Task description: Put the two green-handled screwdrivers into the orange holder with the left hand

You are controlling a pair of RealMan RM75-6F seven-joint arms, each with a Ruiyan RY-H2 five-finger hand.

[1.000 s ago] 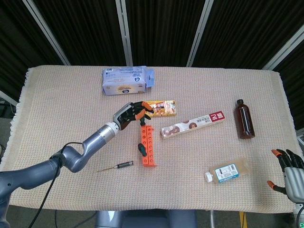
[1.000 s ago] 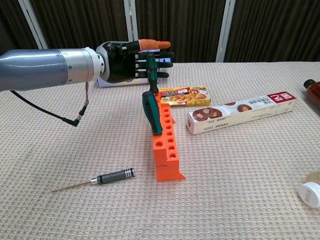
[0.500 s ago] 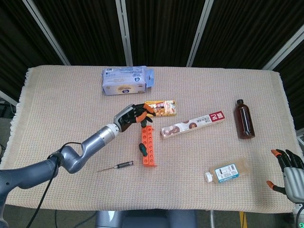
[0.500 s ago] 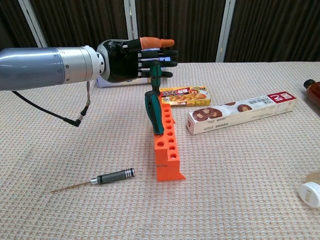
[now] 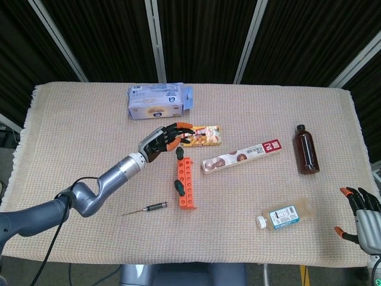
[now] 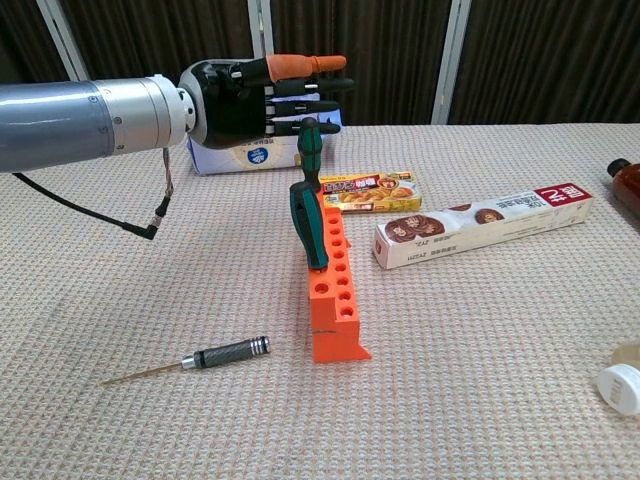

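The orange holder (image 5: 185, 185) (image 6: 334, 283) lies in the middle of the table with both green-handled screwdrivers standing in it. One screwdriver (image 5: 177, 186) (image 6: 306, 228) stands near the holder's middle, the other (image 5: 179, 154) (image 6: 310, 150) at its far end. My left hand (image 5: 164, 139) (image 6: 250, 95) hovers just left of and above the far screwdriver, fingers spread, holding nothing. My right hand (image 5: 364, 217) hovers open above the table's front right corner, seen only in the head view.
A thin black-handled screwdriver (image 5: 146, 208) (image 6: 190, 362) lies left of the holder. A yellow box (image 6: 367, 190), a long white-and-red box (image 6: 480, 227), a blue pack (image 5: 158, 101), a brown bottle (image 5: 306, 149) and a small clear bottle (image 5: 284, 214) lie around.
My left hand let go of the far green-handled screwdriver, now standing in the holder, and drew back up and to the left with fingers spread.
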